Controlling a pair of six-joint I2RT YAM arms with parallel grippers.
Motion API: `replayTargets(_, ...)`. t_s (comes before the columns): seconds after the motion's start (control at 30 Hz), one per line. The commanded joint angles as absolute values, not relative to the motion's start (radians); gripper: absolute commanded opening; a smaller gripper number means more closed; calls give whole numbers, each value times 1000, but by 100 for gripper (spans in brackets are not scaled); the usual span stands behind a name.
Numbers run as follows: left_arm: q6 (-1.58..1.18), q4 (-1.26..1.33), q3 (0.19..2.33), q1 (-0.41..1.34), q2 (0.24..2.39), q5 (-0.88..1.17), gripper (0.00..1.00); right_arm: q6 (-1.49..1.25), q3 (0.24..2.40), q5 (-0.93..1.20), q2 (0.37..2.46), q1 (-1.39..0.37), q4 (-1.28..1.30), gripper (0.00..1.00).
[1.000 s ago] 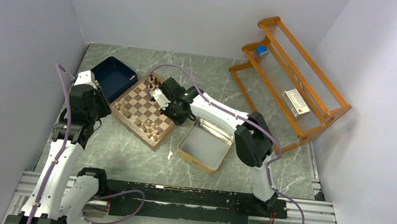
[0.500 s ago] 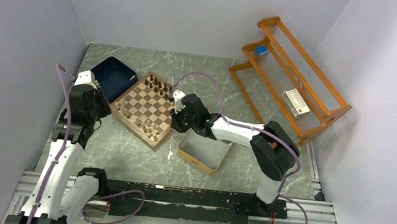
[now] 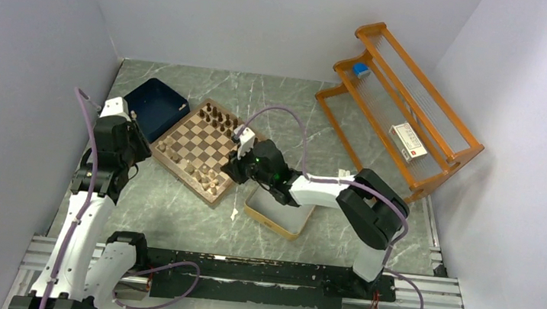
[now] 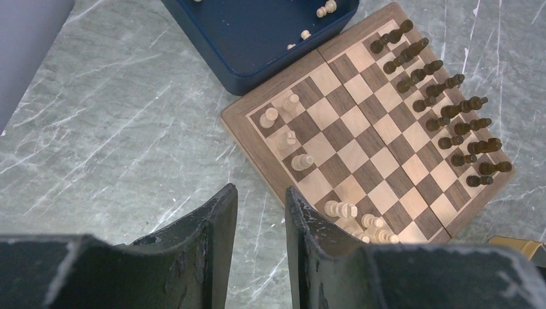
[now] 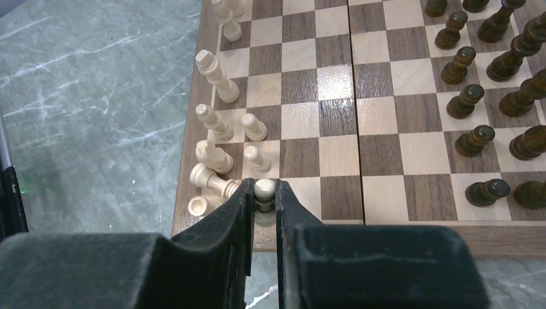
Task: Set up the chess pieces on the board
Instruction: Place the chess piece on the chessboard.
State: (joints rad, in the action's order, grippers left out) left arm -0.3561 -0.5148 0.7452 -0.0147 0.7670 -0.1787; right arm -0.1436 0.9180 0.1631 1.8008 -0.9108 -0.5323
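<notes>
We are clamping the right tool (image 5: 263, 194) on a pale pawn (image 5: 264, 188) near its head; we are judging it light, hard, slick, tippy. The left tool (image 4: 261, 193) is gaping, empty.

Past the right claw (image 5: 263, 196), the board (image 5: 335, 154) — light and dark brown checks. Left of it pale tan pieces (image 5: 217, 76), right dark brown pieces (image 5: 465, 63).

pale piece (image 5: 264, 188) base hidden, navy tray (image 4: 257, 38) cropped

- Open lane across the board (image 5: 335, 116) middle, between dark pieces (image 5: 465, 101) and pale pieces (image 5: 219, 80).
- These pale pieces crowd the corner around the right gripper (image 5: 263, 196) and its pinched pawn (image 5: 264, 188).
- A tray (image 3: 154, 104) and a tin (image 3: 279, 215) flank the board.
</notes>
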Motion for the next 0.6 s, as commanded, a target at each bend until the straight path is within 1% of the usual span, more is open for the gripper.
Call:
replayTargets(0.0, -364, -502, 773, -29, 767, -171, 38, -153, 907, 135, 1836, -924, -647, 17)
replayTargets(0.57, -362, -502, 772, -37, 768, -168, 38, -167, 898, 86, 1923, -956, -694, 19)
